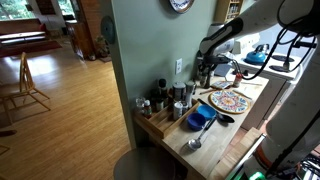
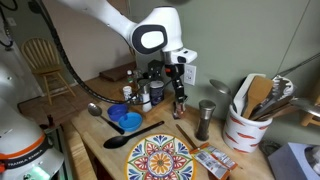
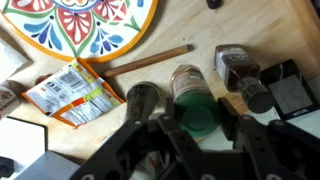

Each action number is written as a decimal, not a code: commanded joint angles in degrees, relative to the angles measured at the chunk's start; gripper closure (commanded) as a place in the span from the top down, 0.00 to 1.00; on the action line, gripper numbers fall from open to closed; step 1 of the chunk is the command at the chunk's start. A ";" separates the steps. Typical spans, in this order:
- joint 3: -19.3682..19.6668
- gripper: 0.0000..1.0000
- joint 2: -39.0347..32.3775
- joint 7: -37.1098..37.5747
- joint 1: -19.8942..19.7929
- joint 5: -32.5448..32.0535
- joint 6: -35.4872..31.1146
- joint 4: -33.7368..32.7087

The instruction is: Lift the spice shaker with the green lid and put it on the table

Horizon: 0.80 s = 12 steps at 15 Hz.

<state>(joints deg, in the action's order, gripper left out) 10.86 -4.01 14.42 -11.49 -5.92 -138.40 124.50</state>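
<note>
The spice shaker with the green lid [image 3: 188,88] is in the wrist view between my two fingers, lid toward the camera. My gripper [image 3: 197,124] has a finger pressed against each side of the lid. In an exterior view the gripper [image 2: 178,84] points straight down with the shaker [image 2: 180,104] under it, over the light wooden table [image 2: 88,136]. I cannot tell whether the shaker's base touches the tabletop. The gripper also shows in an exterior view [image 1: 205,72], beside the wall.
A dark grinder [image 3: 142,100] and a brown jar [image 3: 235,65] flank the shaker closely. A colourful plate [image 2: 155,158], a blue bowl [image 2: 125,120], a black spoon [image 2: 125,141], a utensil crock [image 2: 250,125], a packet [image 3: 75,92] and the spice rack [image 1: 160,108] stand nearby.
</note>
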 commanded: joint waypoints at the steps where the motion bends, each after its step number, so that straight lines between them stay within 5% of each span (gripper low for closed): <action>1: 0.77 0.21 -2.95 4.05 0.41 -0.63 0.22 -1.23; 12: 1.51 0.21 -8.46 15.23 0.75 5.75 1.43 -7.25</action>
<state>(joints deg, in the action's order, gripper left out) 11.21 -10.23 27.02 -11.41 -1.67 -138.28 119.72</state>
